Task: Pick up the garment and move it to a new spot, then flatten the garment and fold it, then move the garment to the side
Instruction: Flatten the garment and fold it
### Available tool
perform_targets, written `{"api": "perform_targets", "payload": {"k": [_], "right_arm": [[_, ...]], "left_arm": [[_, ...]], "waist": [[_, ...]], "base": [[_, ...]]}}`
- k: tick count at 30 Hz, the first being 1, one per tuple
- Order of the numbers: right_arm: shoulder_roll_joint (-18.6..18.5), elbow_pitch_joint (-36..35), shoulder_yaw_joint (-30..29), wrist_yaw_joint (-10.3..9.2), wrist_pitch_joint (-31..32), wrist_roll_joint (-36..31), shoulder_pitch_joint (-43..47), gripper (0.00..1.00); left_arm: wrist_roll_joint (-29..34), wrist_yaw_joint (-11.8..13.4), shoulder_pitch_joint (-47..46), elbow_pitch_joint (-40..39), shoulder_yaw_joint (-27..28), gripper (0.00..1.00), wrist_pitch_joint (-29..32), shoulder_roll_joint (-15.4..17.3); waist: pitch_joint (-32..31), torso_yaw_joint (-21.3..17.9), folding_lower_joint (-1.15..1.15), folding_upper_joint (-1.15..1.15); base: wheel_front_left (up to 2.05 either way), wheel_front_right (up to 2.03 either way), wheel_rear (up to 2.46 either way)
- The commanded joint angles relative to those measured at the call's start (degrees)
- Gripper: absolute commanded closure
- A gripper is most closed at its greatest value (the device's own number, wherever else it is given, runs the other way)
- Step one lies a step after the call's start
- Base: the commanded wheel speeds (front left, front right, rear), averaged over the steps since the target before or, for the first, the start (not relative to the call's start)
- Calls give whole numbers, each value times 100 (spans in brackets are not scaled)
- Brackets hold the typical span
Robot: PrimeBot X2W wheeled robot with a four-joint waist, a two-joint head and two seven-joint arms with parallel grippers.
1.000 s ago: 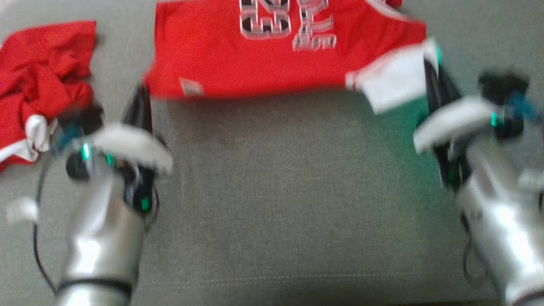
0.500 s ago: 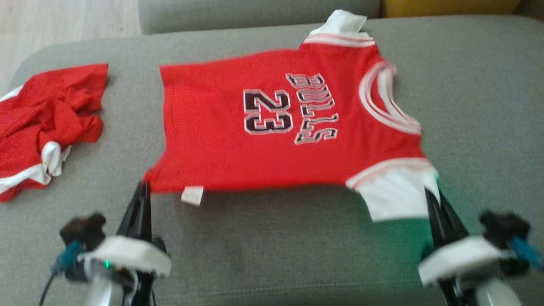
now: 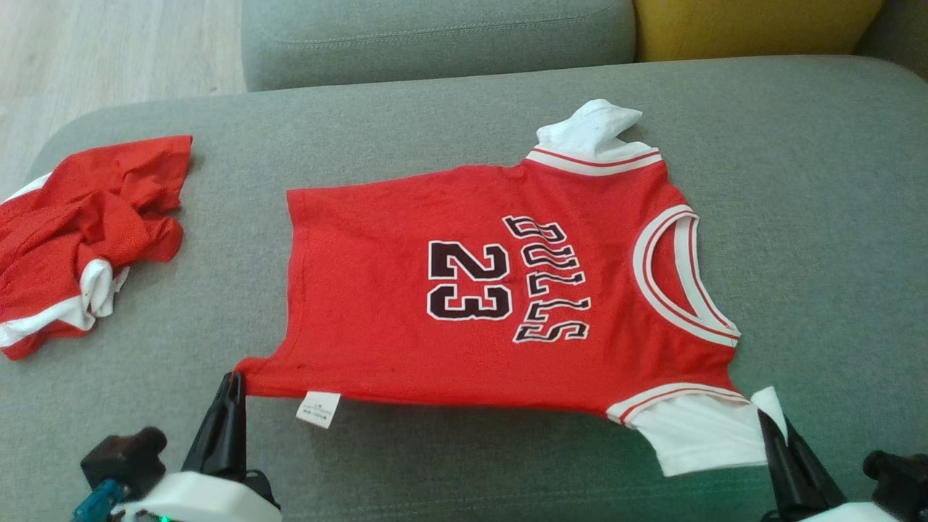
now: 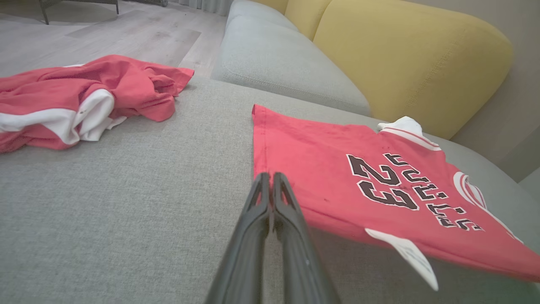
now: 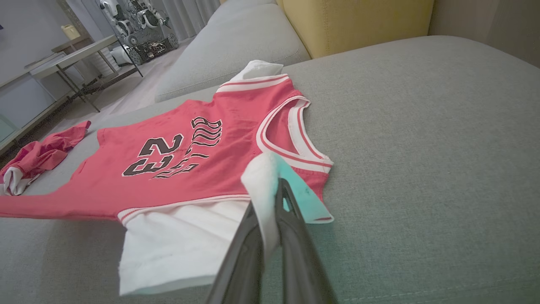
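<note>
Left fingers (image 3: 221,435) pressed together, clamped on hem corner of red cotton jersey with black "23" print and white sleeves (image 3: 377,290), at 7 o'clock in head view. Right fingers (image 3: 794,471) pinched on the jersey's white sleeve, 5 o'clock. Jersey spread print-up mid grey fabric sofa seat (image 3: 797,217), near edge lifted, white tag hanging. Crumpled red-and-white cloth heap (image 3: 80,239) at 9 o'clock, apart from jersey. Yellow back cushion (image 3: 754,25) at 1 o'clock.
</note>
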Motion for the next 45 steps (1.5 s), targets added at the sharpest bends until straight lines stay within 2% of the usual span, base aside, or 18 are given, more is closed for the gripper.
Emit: {"api": "perform_targets", "payload": {"k": [1,9,14,20,30,38,39,40,41,42,45], "right_arm": [[-61,-231,58,-5,10,38,-158,100],[-60,-104,41,-5,99,-68,-481,100],[-60,130,180,-5,181,-321,-1125,100],[-316,637,460,-5,227,-365,-1944,100],[-725,1918,673,-5,-119,-210,-3448,100],[-748,3183,902,-5,-521,-99,-4291,100],[-729,3315,922,-5,-556,-78,-4351,86],[-719,3436,940,-5,-588,-79,-4401,55],[-702,3526,956,-5,-658,-76,-4442,0],[-688,3598,972,-5,-731,-83,-4465,0],[-622,3677,993,-5,-1002,-89,-4452,0]], "left_arm": [[-7,44,-188,-278,220,100,21,96],[-66,56,-302,-351,150,100,389,185],[-128,-21,-673,-204,76,100,663,267],[-253,-120,-1145,77,38,100,910,318],[-546,-255,-2023,685,-28,100,1239,254],[-748,-433,-2749,1499,-143,100,1393,220],[-768,-456,-2809,1590,-162,100,1388,213],[-788,-478,-2857,1679,-181,100,1381,208],[-810,-496,-2895,1761,-190,58,1355,197],[-825,-508,-2927,1833,-190,0,1303,188],[-821,-525,-2961,1980,-165,0,1043,172]], "waist": [[7,11,0,0],[85,37,0,0],[257,73,0,0],[456,139,0,0],[891,341,0,0],[1305,384,0,0],[1333,381,0,0],[1357,377,0,0],[1371,375,0,0],[1379,372,0,0],[1374,346,0,0]], "base": [[0,0,0],[0,0,0],[0,0,0],[0,0,0],[0,0,0],[0,0,0],[0,0,0],[0,0,0],[0,0,0],[0,0,0],[0,0,0]]}}
